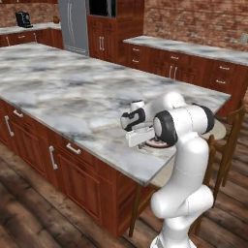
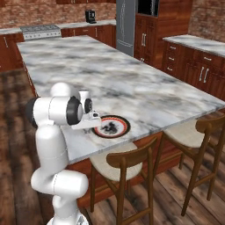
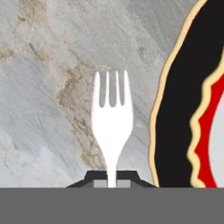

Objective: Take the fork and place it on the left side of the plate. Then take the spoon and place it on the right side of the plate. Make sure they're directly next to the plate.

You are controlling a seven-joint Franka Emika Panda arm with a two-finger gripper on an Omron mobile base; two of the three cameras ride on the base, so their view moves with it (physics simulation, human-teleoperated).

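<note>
A pale white fork (image 3: 112,122) stands between my finger tips, its handle pinched at the bottom of the hand view and its tines pointing away. My gripper (image 3: 112,181) is shut on it. Just to the fork's right in that view lies the plate (image 3: 175,131), with a cream-edged black band and red inside. From the base, the plate (image 2: 125,124) rests near the island's front edge, and my gripper (image 2: 94,125) hovers low at its left side. The arm covers most of the plate (image 1: 156,144) in the left base view. The spoon is out of view.
The marble island counter (image 2: 132,83) stretches far and left of the plate. Its front edge runs just beside the plate. Wooden stools (image 2: 127,162) stand below that edge. Cabinets and a fridge (image 2: 125,24) line the back wall.
</note>
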